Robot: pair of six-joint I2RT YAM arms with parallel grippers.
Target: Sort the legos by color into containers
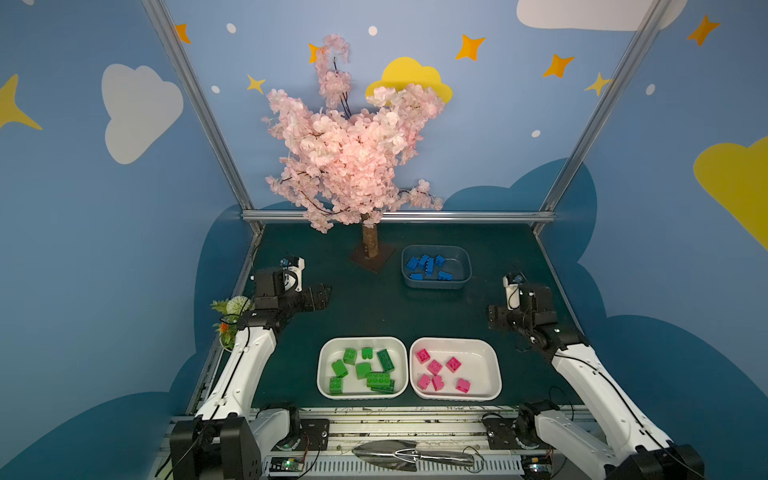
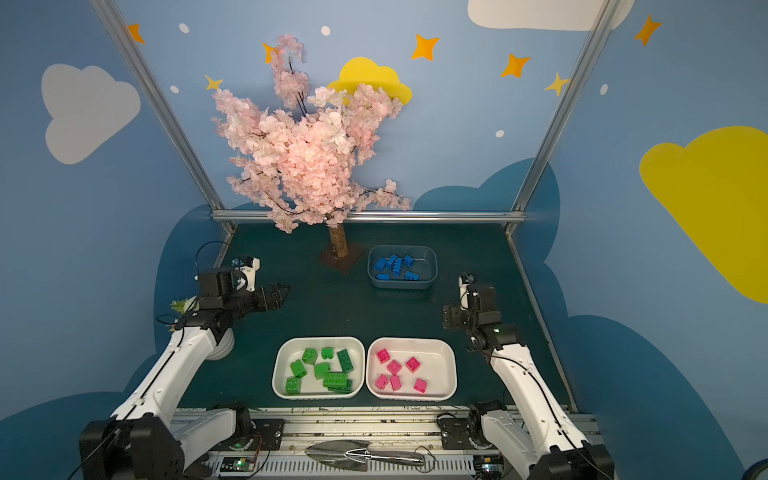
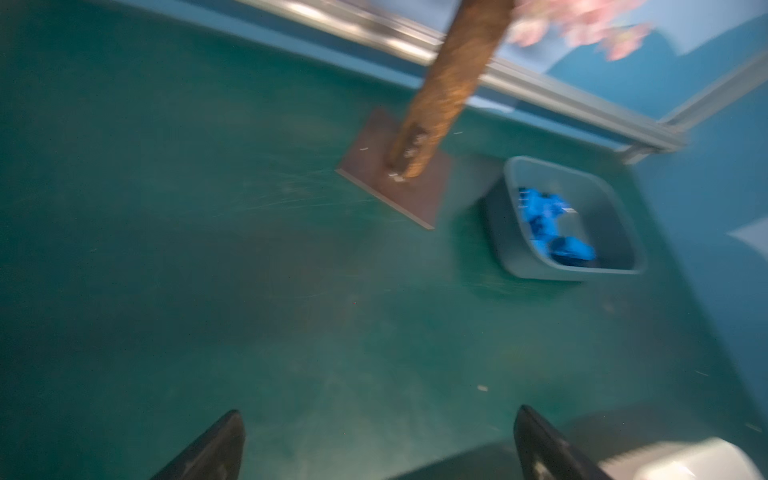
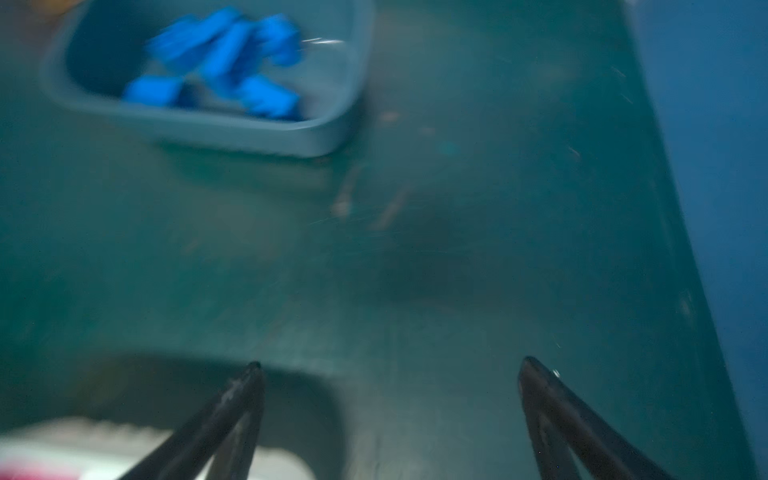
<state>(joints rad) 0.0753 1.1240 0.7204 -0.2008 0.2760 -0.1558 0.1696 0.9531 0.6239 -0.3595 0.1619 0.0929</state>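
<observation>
In both top views the legos were seen sorted by colour. The green legos [image 1: 363, 370] were gathered in a white tray [image 1: 361, 340] at the near edge of the dark green worktop [image 1: 374, 316]. The pink legos [image 1: 435, 366] were spread in a second white tray [image 1: 478, 359], set just beside the first on its right. The blue legos [image 1: 424, 264] were heaped in the grey-blue tub [image 1: 434, 284], placed farther back, near the base of a pink blossom tree [image 1: 353, 153].

The left claw [image 1: 326, 295] was held over the worktop on the left, well apart from all three containers. In the left wrist view its fingers [image 3: 216, 449] were seen spread wide, with only bare worktop between them. The right claw [image 1: 491, 318] was held on the right, and its fingers [image 4: 241, 399] were likewise seen parted wide, nothing being gripped. Both wrist views were blurred, yet the tub and its blue contents could be made out in each.
</observation>
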